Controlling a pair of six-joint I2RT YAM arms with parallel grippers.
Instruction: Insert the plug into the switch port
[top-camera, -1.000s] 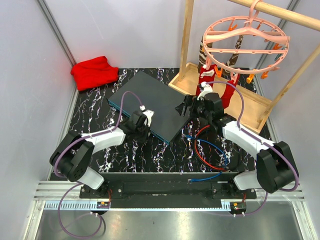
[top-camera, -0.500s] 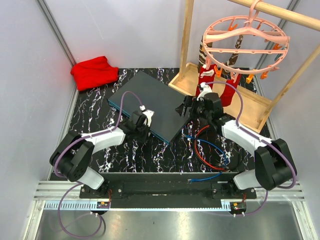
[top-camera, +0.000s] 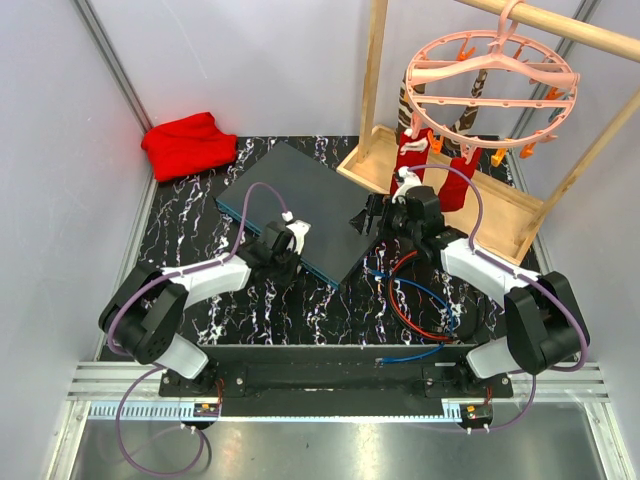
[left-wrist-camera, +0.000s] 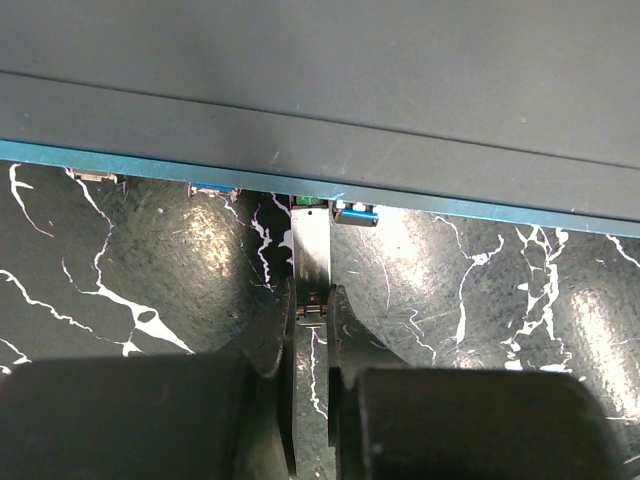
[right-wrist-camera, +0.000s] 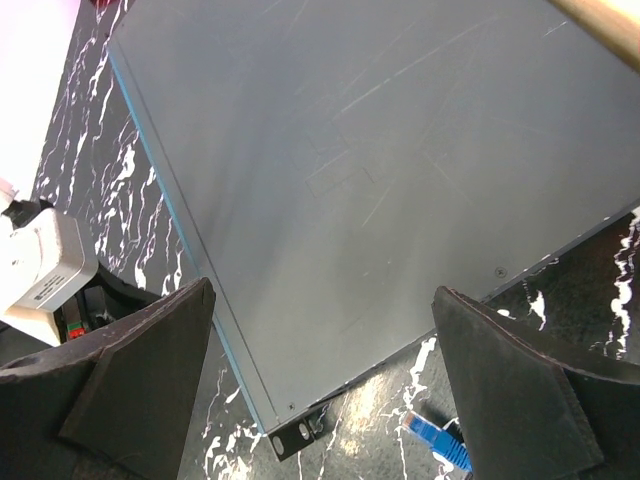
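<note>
Overhead view of a black, white-veined bench with two robot arms mounted at its near edge. In the far left corner lies a crumpled red cloth. Right of it, in the middle of the bench, a flat dark grey switch sits at an angle, its thin teal front edge facing the left arm. The left pincer is at that edge, almost fully closed on a thin silvery plug. The plug points straight at the switch and its far tip meets the teal edge, just beside a small blue part; whether it sits inside a socket cannot be told. Further right, the right pincer hovers above the switch's right corner, jaws spread wide and holding nothing. Nearer than it, red and blue cables loop on the bench. At the far right stands a wooden rack with a pink ring hanger.
</note>
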